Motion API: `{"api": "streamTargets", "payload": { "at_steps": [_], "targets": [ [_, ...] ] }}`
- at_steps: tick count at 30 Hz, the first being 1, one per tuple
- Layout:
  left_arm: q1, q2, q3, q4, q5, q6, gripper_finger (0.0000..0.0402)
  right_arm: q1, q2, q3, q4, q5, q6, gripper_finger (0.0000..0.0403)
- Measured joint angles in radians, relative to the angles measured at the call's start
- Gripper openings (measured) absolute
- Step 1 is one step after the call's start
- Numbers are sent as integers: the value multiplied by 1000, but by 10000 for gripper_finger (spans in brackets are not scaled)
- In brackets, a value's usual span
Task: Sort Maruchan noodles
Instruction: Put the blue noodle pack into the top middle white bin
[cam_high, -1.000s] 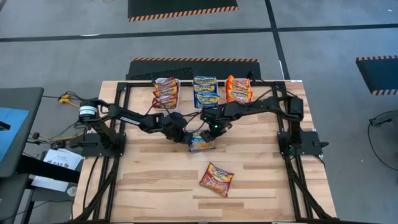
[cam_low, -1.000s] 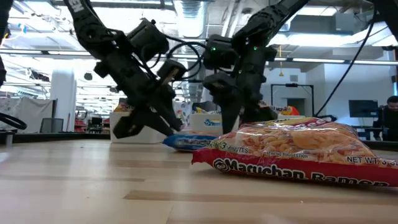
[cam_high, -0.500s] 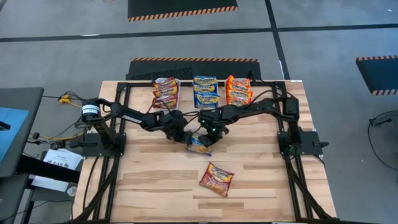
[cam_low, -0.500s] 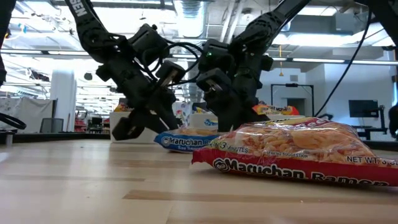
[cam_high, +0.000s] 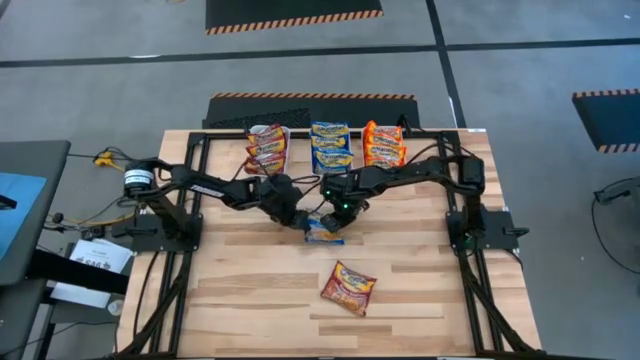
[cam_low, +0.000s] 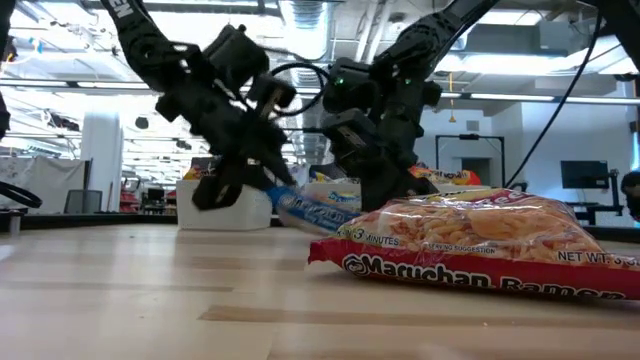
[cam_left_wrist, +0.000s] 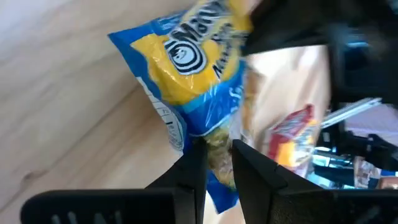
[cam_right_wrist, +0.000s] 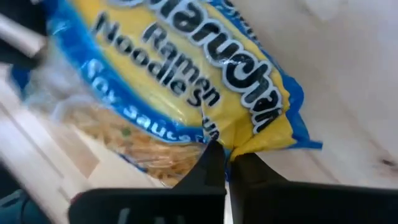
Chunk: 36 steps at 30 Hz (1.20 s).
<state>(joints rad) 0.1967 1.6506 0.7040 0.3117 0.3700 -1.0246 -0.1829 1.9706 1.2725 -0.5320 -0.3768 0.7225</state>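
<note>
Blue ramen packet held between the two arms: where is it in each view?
High view: flat glossy blue Maruchan ramen packet at table centre, between both end effectors.
Low view: tilted, left of the big orange ramen packet.
Left wrist view: fills the upper middle, its edge pinched.
Right wrist view: fills the top, its corner pinched.
Shared landmark: the light wooden tabletop.

Both arms crowd the table's (cam_high: 240, 300) middle over the blue packet (cam_high: 324, 229). Bare wood lies open left and right of the red packet (cam_high: 348, 287). Packet-filled bins (cam_high: 330, 146) block the far edge.
</note>
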Motion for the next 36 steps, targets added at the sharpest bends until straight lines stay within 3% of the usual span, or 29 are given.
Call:
{"api": "streamTargets", "payload": {
  "at_steps": [16, 24, 36],
  "targets": [
    [48, -283, 2, -47, 5, 84, 58, -8, -319, 0, -103, 205, -132, 6],
    [146, -406, 2, -70, -70, 190, 58, -119, -424, 0, -98, 375, -245, 6],
    [274, -522, 2, -72, -250, 370, 58, -281, -395, 0, 23, 509, -719, 6]
  ]
}}
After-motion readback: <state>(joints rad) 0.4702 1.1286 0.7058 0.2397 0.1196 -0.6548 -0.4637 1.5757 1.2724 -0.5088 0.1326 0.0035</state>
